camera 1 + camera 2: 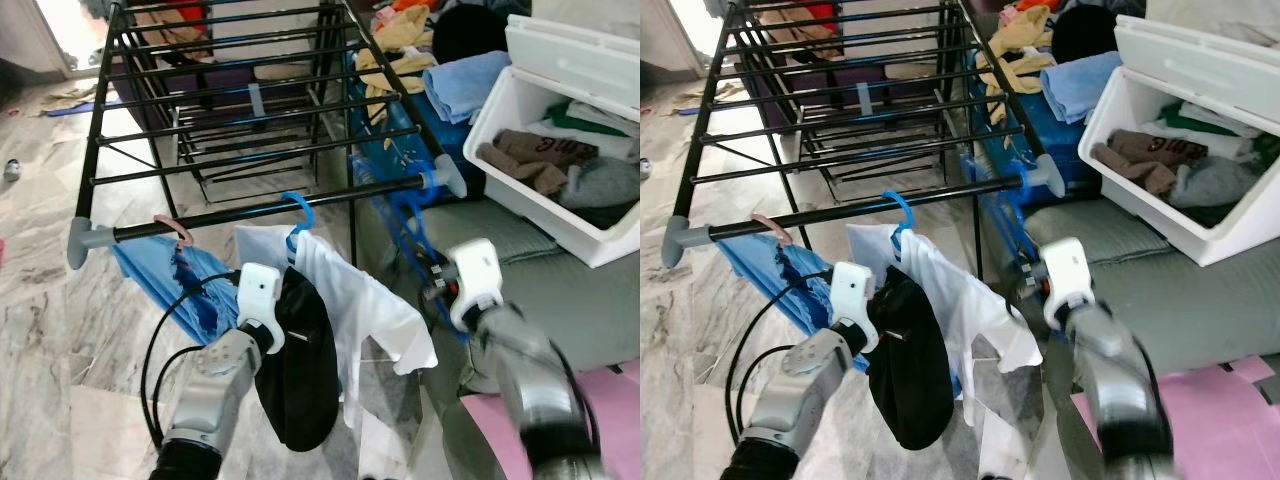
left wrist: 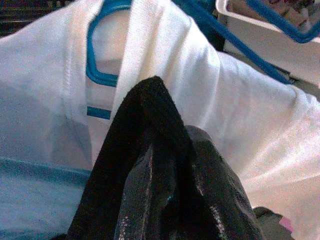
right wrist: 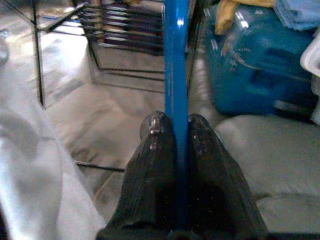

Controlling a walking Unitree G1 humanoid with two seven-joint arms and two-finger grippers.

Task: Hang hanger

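Your right gripper (image 3: 175, 132) has its jaws clamped on the bare blue hanger (image 1: 408, 225), just below the drying rack's (image 1: 250, 215) front rail, near its right end. Your left gripper (image 2: 160, 165) grips black cloth (image 1: 300, 370) against the hung white shirt (image 1: 350, 290).
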